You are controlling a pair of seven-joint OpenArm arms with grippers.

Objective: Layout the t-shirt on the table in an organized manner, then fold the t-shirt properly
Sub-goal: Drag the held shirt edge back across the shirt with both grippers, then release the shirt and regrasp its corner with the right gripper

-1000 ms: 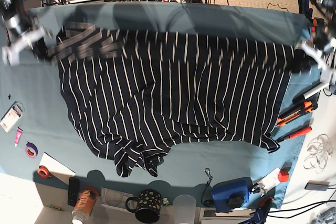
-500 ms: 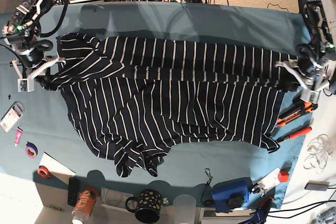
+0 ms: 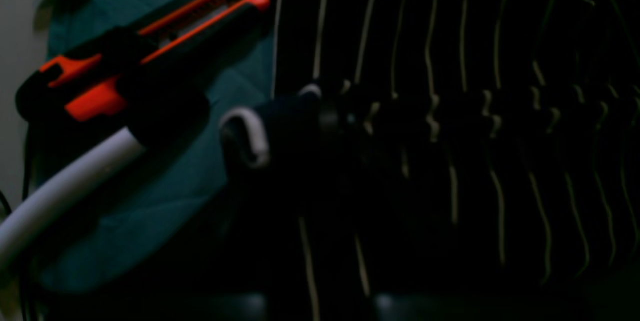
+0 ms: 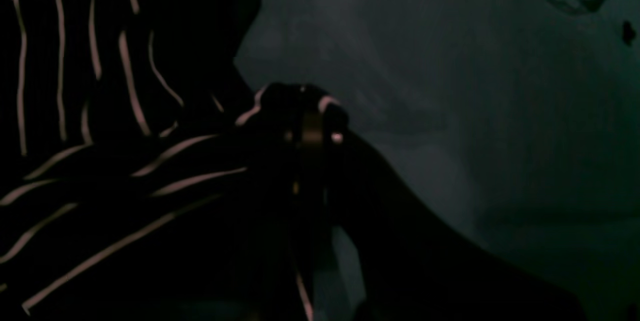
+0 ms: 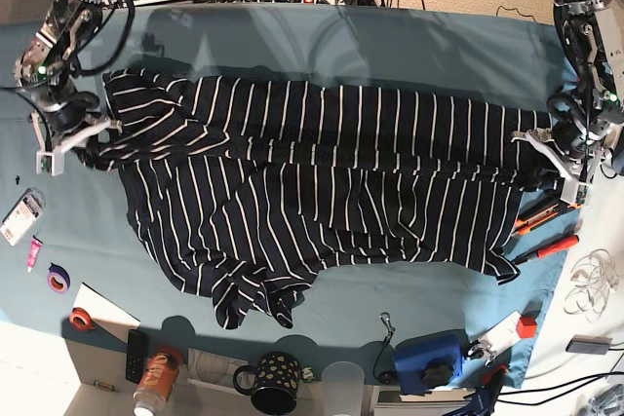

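Navy striped knit, thin & floppy: the t-shirt [image 5: 322, 192] lies spread across the teal table [image 5: 409, 41], far edge doubled over in a band, near hem bunched at one corner. Looks light and limp, w/ no stiffness, so it should sag and drag unless pulled taut from both ends; best held at the outer corners of that band.

Left gripper [image 5: 554, 151] is clenched on the shirt's edge beside the orange utility knives [image 3: 150, 36]; right gripper [image 5: 80, 133] likewise pinches a bunched fold at the opposite end.

Count: 1 shirt, 2 grippers, 2 knives, approx.
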